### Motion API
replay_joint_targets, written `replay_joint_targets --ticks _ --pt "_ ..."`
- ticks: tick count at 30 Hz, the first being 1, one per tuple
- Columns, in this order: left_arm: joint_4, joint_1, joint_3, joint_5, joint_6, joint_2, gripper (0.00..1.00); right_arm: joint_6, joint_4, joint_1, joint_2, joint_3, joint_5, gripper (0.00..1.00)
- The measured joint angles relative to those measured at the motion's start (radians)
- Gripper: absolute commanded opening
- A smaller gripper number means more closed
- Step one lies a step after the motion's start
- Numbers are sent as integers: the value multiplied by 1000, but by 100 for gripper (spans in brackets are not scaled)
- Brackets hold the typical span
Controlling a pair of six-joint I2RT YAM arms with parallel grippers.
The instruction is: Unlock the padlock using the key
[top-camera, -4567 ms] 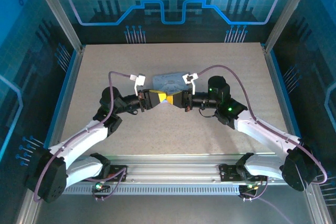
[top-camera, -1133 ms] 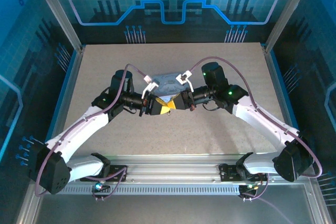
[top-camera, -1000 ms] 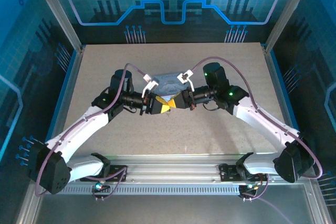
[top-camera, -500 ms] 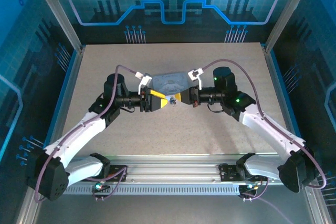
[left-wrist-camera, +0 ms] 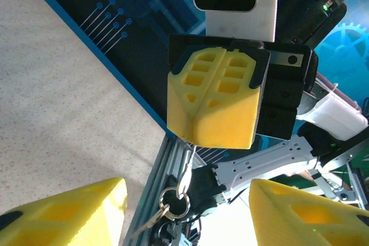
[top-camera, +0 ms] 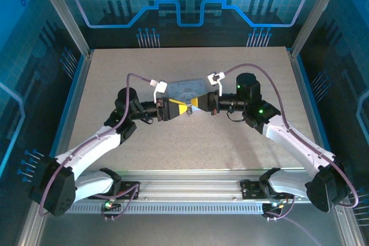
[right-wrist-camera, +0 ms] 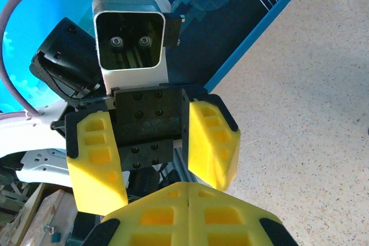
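In the left wrist view my right gripper [left-wrist-camera: 196,137] faces the camera with its yellow fingers pressed together. A thin silvery key [left-wrist-camera: 185,168] hangs from their tips. Below it dangles a key ring [left-wrist-camera: 176,203] carrying a second small key [left-wrist-camera: 147,222]. My left gripper [left-wrist-camera: 187,187] is open, its fingers [left-wrist-camera: 63,214] standing either side of the ring and touching nothing. From above, the left gripper [top-camera: 180,109] and right gripper [top-camera: 197,104] meet tip to tip at mid-table. The right gripper [right-wrist-camera: 189,187] is shut. The padlock is out of view.
A pale printed tin [top-camera: 187,88] lies just behind the two grippers. The speckled table [top-camera: 190,142] runs to blue side walls and an aluminium rail [top-camera: 190,180] at the near edge.
The left gripper's jaws have parted. Both grippers stayed almost tip to tip, moving only slightly. The right stayed shut.
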Motion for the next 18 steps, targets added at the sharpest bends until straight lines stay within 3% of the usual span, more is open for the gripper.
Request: replay_joint_targets --ticks 18 --pt "156 -30 -25 10 -86 69 49 16 28 0 0 0 0 0"
